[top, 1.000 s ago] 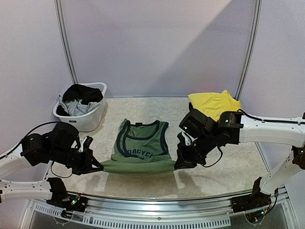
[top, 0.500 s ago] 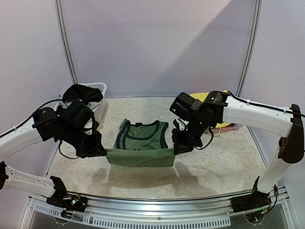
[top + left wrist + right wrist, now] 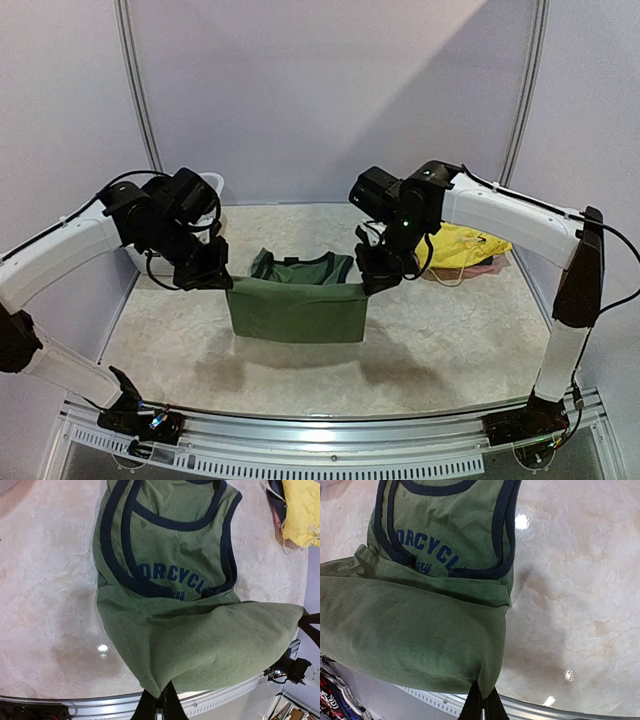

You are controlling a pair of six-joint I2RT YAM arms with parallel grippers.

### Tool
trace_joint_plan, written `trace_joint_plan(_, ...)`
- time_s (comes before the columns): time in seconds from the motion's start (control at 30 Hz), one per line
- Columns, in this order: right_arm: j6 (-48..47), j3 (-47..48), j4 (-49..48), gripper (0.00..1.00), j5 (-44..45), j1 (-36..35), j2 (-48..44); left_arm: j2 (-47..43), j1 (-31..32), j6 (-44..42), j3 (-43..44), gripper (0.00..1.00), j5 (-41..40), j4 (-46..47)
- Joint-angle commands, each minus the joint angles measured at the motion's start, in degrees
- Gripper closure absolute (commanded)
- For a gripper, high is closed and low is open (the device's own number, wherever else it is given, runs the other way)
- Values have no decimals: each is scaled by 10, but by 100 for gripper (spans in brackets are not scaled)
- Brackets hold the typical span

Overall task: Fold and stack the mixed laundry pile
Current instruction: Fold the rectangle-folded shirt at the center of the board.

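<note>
The table (image 3: 450, 340) is wide, but most of the risk lies in the middle of it, where the olive-green shirt (image 3: 295, 312) is half lifted. Its collar half lies flat toward the far side with the chest print facing up. Its lower half hangs as a stretched panel between the two arms, above the surface. Another piece of the laundry that I can see is the yellow garment (image 3: 465, 243). It lies at the far right, just behind the right arm, with a white cord (image 3: 450, 275) trailing from it. I judge that this arm could catch the cord or push the garment if it swings farther back. The left gripper (image 3: 218, 278) is pressed together on the left corner of the hem, and the right gripper (image 3: 372, 280) pinches the right corner in the same way. Each holds only a small tip of cloth, as both wrist views show. If the arms pull apart too strongly, one corner may slip out and the panel would fall crooked. If one arm travels farther than the other, the fold would land slanted over the print. Too much pull toward the far side could also drag the flat half and wrinkle it.
</note>
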State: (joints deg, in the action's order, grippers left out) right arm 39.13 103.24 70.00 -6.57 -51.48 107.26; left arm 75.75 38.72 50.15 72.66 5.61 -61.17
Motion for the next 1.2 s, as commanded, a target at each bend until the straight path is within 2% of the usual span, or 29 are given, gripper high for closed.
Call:
trace_joint_plan(0.0,-32,48,31,100,11,30,23,50,-32,-60,60,100,8,-22)
trace_joint_plan(0.2,-48,131,64,100,8,55,71,131,-69,-120,154,100,17,-61)
trace_joint_plan(0.4,-60,202,79,100,-4,79,118,187,-101,-151,209,100,38,-72)
trace_joint_plan(0.83,-72,277,64,100,-51,123,199,272,-143,-182,272,100,57,-66)
trace_joint_plan(1.17,-65,288,13,100,-76,145,236,346,-159,-191,316,100,72,-39)
